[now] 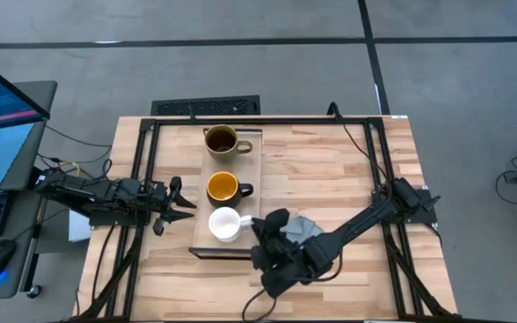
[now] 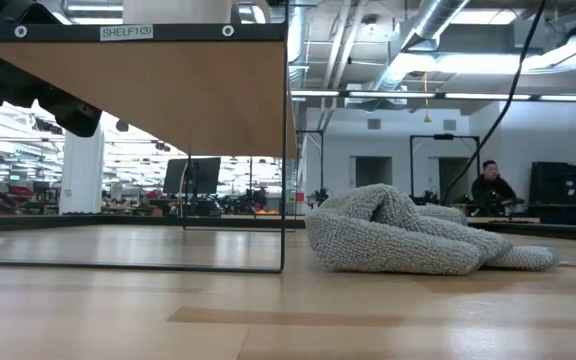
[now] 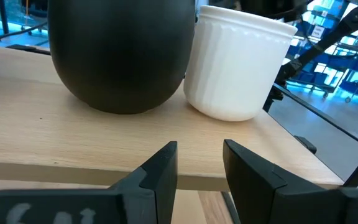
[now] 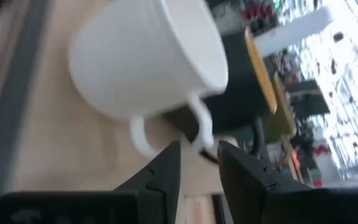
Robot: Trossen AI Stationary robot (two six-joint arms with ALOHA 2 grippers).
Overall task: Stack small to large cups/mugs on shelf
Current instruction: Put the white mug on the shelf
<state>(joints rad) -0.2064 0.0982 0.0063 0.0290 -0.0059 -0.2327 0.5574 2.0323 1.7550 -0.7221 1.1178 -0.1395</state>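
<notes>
So all three mugs sat in a line along the shelf (image 1: 198, 193), which ran lengthwise away from the front of the table: brown-olive mug (image 1: 221, 140) at the far end, black mug with the yellow-orange inside (image 1: 223, 187) in the middle, small white mug (image 1: 224, 224) nearest the front. The white one was upright with its handle pointing toward the right gripper (image 1: 260, 228), which hovered just beside that handle with the fingers only narrowly apart and nothing in them. In the right wrist view the handle loop sat right ahead of the fingertips, so I'd guess that arm was the one lined up for the grab. The left gripper (image 1: 187, 209) was on the other side of the shelf, near the black and white mugs, also narrowly parted and empty, pointed at the gap between them. Room was tight: the black mug nearly touched the white mug, the shelf's front end was close by, and the grey cloth (image 1: 302, 228) lay bunched on the tabletop just beside the right arm.
</notes>
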